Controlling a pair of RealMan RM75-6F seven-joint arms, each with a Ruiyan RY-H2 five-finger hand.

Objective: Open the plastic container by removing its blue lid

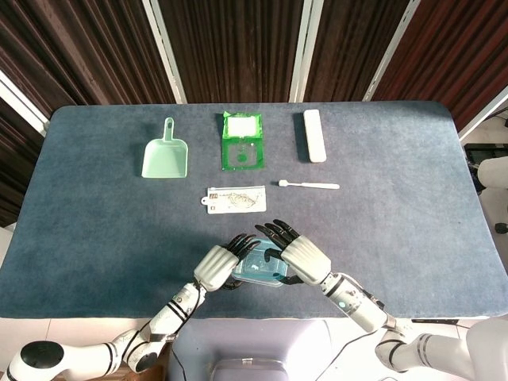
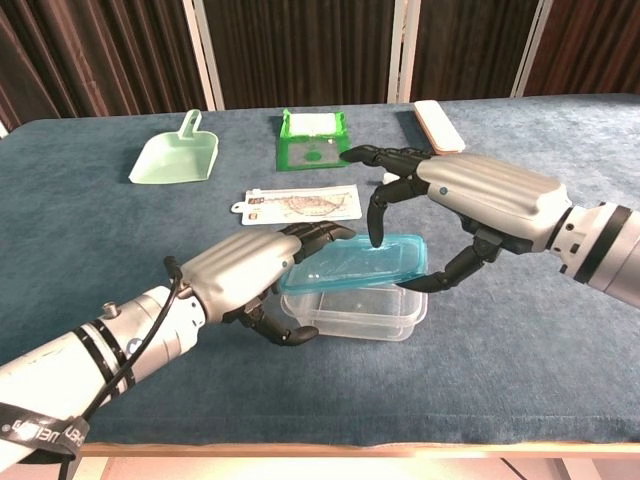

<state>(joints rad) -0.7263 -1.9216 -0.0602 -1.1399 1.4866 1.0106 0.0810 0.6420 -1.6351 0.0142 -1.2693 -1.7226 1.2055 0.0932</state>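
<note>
The clear plastic container [image 2: 368,312] stands near the table's front edge. My left hand [image 2: 250,270] grips its left end, fingers over the rim and thumb low on the side wall. The blue lid [image 2: 355,262] is tilted, with its right end raised off the container and its left end still by my left fingers. My right hand [image 2: 470,195] holds the lid's right end, thumb under the edge and fingers on top. The head view from above shows the left hand [image 1: 216,266] and right hand [image 1: 305,258] at the lid's two ends, with most of the lid [image 1: 260,266] visible between them.
Across the far side lie a green dustpan [image 1: 164,159], a green packet [image 1: 240,141] and a white case [image 1: 314,135]. Nearer lie a toothbrush [image 1: 309,185] and a flat printed card pack [image 1: 236,198], just behind the hands.
</note>
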